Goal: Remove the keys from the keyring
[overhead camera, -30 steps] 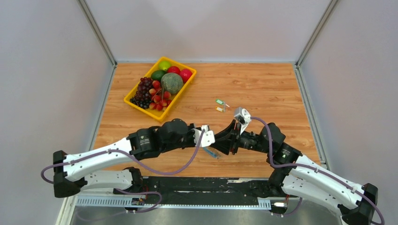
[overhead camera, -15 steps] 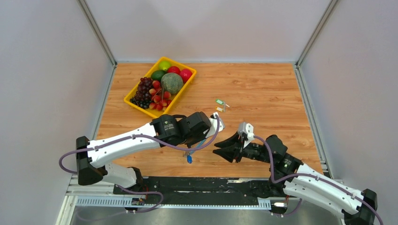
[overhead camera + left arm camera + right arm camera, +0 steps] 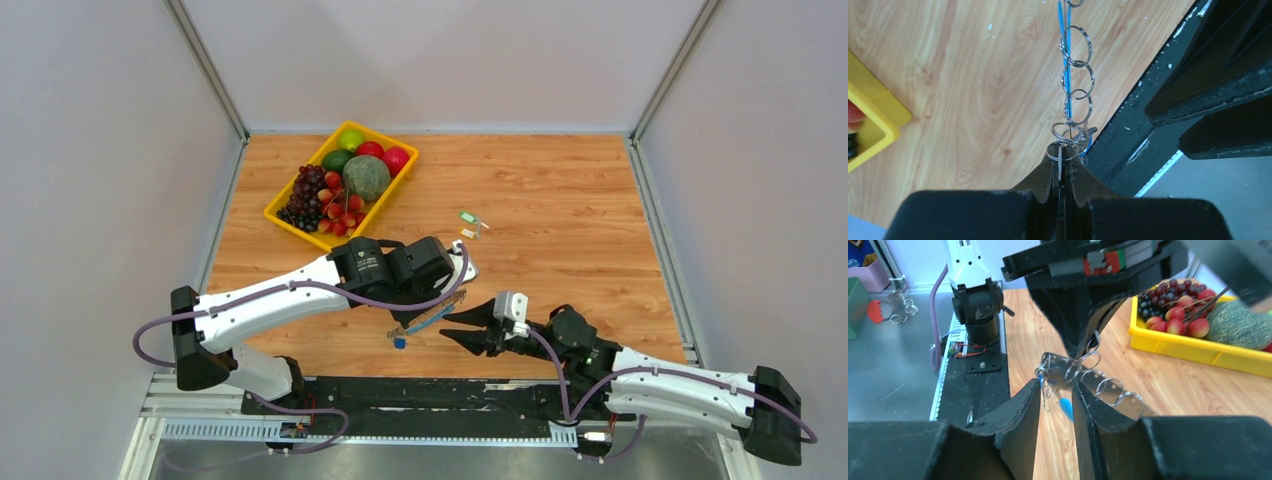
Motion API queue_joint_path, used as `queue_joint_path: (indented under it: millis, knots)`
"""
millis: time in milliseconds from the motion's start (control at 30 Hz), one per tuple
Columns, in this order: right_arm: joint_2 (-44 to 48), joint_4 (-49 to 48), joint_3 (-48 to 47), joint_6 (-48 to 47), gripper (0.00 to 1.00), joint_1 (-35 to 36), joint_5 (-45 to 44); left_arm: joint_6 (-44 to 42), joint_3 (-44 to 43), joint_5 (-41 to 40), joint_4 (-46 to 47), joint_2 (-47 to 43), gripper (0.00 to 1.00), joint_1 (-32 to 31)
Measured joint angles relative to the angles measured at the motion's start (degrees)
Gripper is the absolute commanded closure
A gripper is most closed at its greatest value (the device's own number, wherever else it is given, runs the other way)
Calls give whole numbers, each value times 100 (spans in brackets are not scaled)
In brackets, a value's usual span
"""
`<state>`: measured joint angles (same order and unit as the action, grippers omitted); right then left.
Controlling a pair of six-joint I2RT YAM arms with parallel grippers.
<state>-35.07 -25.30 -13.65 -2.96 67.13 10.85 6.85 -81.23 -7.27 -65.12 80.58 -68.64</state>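
My left gripper (image 3: 412, 314) is shut on one ring of the keyring (image 3: 430, 318), a chain of linked silvery rings with a light-blue strip, and holds it off the table. The left wrist view shows the pinched ring at my fingertips (image 3: 1062, 150) and the chain (image 3: 1076, 82) hanging away from them. A blue key (image 3: 399, 342) dangles at the chain's low end. My right gripper (image 3: 462, 328) is open just right of that end. In the right wrist view its fingers (image 3: 1023, 405) flank the chain's end (image 3: 1048, 375) and the blue key (image 3: 1066, 408). A green key (image 3: 467, 216) and an orange key (image 3: 467, 233) lie loose on the table. No black key shows.
A yellow tray (image 3: 290, 222) with grapes, a melon and other fruit stands at the back left, also in the right wrist view (image 3: 1198, 354). The black base rail (image 3: 420, 395) runs along the near edge, close under both grippers.
My left arm has swung out and lowered the keyring, now hanging with the blue key low. My right gripper has dropped toward the near edge.
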Motion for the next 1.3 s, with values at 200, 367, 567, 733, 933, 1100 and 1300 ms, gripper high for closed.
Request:
queue_joint_path:
  millis: [200, 367, 567, 733, 933, 1100, 1300]
  knots:
    - [-254, -619, 37, -219, 67, 61, -245, 192, -26, 323, -72, 2, 100, 0]
    - [-455, -881, 48, -273, 67, 96, -306, 258, -146, 514, -72, 2, 100, 0]
    - [-614, -962, 48, -273, 67, 138, -337, 339, -238, 675, -72, 0, 100, 0]
    - [-636, -1038, 48, -275, 67, 146, -374, 372, -264, 844, -68, 2, 100, 0]
    - [-752, -1067, 48, -275, 66, 146, -435, 411, -271, 1008, -66, 0, 100, 0]
    - [-892, -1095, 4, -271, 66, 146, -476, 435, -271, 1047, -66, 2, 100, 0]
    - [-1069, -1104, -105, -264, 68, 149, -476, 437, -271, 1086, -66, 0, 100, 4]
